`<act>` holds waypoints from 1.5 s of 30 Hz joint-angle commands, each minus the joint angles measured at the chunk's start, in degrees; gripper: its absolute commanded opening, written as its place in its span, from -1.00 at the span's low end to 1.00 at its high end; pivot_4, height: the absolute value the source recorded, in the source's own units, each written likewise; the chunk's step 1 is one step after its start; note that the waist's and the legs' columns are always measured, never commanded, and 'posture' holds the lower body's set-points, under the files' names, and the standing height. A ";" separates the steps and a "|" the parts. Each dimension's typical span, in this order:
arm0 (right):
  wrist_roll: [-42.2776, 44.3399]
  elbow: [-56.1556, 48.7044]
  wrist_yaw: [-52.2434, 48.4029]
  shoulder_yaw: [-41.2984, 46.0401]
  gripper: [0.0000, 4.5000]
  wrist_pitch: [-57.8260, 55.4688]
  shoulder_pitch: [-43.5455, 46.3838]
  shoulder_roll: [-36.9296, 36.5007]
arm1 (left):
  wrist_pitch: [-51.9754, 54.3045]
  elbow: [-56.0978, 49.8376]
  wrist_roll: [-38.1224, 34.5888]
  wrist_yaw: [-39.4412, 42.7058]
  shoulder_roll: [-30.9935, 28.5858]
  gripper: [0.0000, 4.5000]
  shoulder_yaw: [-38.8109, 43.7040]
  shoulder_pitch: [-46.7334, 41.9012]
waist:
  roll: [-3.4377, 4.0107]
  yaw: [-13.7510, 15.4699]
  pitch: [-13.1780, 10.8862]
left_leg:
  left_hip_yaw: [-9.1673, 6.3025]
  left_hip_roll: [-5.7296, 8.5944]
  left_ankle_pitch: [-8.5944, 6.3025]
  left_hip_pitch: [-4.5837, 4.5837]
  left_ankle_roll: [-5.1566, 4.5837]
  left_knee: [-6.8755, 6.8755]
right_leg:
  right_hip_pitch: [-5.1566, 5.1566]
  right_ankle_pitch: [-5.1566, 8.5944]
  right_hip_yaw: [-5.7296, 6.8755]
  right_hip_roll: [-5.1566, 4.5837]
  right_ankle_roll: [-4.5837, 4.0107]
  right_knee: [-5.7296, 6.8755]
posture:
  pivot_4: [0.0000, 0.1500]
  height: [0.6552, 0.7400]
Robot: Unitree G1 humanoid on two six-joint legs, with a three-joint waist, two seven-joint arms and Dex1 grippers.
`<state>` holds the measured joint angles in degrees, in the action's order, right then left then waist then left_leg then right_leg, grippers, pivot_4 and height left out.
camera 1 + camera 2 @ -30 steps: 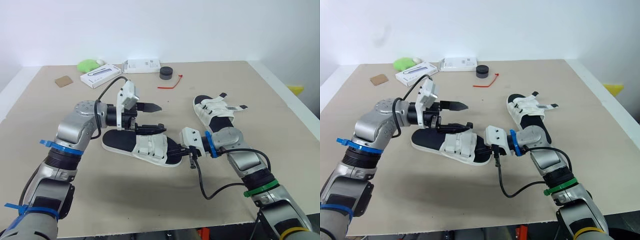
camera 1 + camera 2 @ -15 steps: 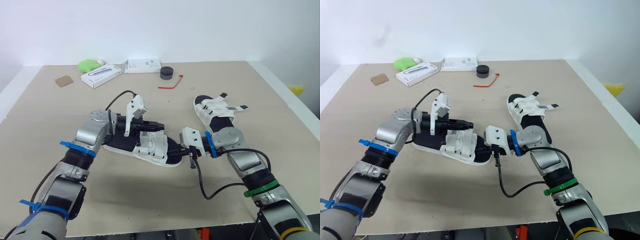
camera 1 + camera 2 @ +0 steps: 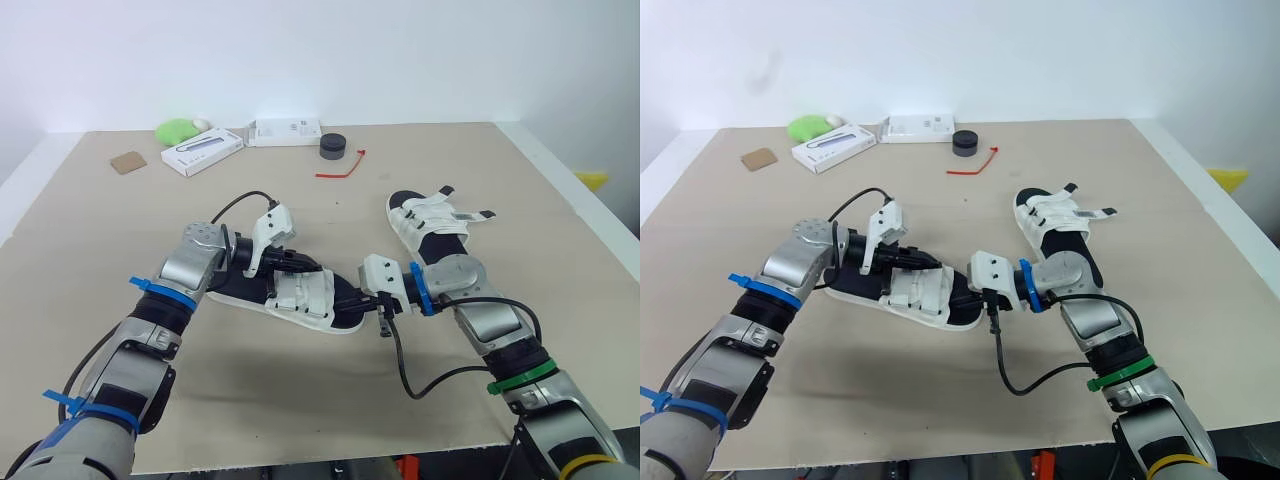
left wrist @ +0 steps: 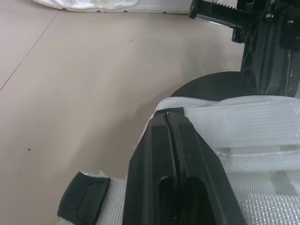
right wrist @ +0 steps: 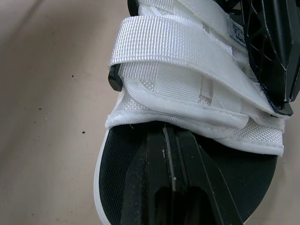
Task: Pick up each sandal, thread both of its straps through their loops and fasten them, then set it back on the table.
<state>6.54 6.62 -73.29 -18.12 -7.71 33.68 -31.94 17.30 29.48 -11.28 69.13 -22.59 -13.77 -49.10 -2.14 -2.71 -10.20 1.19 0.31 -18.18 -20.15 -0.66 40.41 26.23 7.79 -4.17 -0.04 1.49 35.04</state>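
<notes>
A white sandal with a black footbed [image 3: 300, 296] lies mid-table. My left gripper [image 3: 306, 266] is shut, its fingers [image 4: 174, 140] lying flat on the sandal's white webbing strap [image 4: 253, 122] with nothing between them. My right gripper [image 3: 347, 297] is shut too, and its fingers [image 5: 169, 161] rest on the black footbed [image 5: 117, 164] at the sandal's right end, just under the folded straps [image 5: 173, 42]. The second sandal [image 3: 430, 222] lies behind the right arm, its straps loose and sticking out to the right.
At the back of the table are two white boxes [image 3: 202, 151] [image 3: 286, 130], a green object [image 3: 178, 129], a black round object [image 3: 333, 146], a red tie [image 3: 340, 170] and a brown card [image 3: 127, 162]. The table's right edge [image 3: 590, 210] is close to the second sandal.
My left gripper was open above the sandal; it came down onto the strap and shut. The right arm and both sandals stayed put.
</notes>
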 commanded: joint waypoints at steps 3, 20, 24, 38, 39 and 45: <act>-0.04 -1.10 0.01 -0.41 -1.00 -0.38 -0.26 0.09 | 6.79 -4.19 -5.67 -2.14 -2.32 -0.97 8.68 -4.78 | 0.00 -0.04 0.00 | -0.01 -0.03 0.00 0.00 0.00 0.00 | 0.04 0.00 0.01 0.03 0.00 0.00 | 1.00 1.00; -0.19 -0.23 -0.83 -0.73 -1.00 0.71 -0.20 0.31 | 19.48 -38.98 -17.11 2.22 -21.66 0.93 15.03 23.91 | -0.05 -0.01 0.00 | -0.04 -0.13 -0.07 0.03 -0.01 0.00 | 0.10 0.10 0.08 -0.07 -0.04 0.04 | 1.00 1.00; -0.20 -0.15 -0.94 -0.73 -1.00 0.94 -0.28 0.38 | 21.17 -44.82 -19.45 3.24 -23.35 0.93 13.61 28.09 | -0.05 0.00 0.00 | -0.06 -0.17 -0.09 -0.01 -0.02 -0.01 | 0.11 0.14 0.10 -0.05 -0.08 0.03 | 1.00 1.00; -0.33 0.35 -0.85 -0.55 -1.00 1.36 -0.16 0.35 | 17.38 -38.13 -16.19 -0.38 -19.23 0.93 8.72 27.27 | -0.05 0.03 0.00 | -0.04 -0.12 -0.09 0.03 -0.02 0.00 | 0.09 0.13 0.11 -0.02 -0.09 0.04 | 1.00 1.00; -0.32 0.30 -0.84 -0.53 -1.00 1.34 -0.20 0.32 | 16.93 -37.68 -15.98 -0.53 -18.57 0.93 8.27 26.90 | -0.05 0.03 0.00 | -0.03 -0.10 -0.09 0.04 -0.02 -0.01 | 0.07 0.13 0.11 -0.02 -0.09 0.05 | 1.00 1.00; -0.33 0.48 -0.90 -0.34 -1.00 1.29 -0.03 0.12 | 14.40 -37.12 -15.49 -0.34 -15.36 0.93 6.57 24.75 | -0.05 0.01 0.00 | -0.02 -0.10 -0.09 0.03 -0.02 -0.01 | 0.08 0.12 0.08 -0.03 -0.09 0.04 | 1.00 1.00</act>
<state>6.50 6.90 -73.83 -18.15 -6.45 33.46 -31.44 33.41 -7.25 -26.88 68.71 -38.16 -7.51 -22.88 -2.19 -2.70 -10.20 1.16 0.21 -18.26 -20.13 -0.68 40.40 26.30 7.91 -4.09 -0.07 1.40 35.07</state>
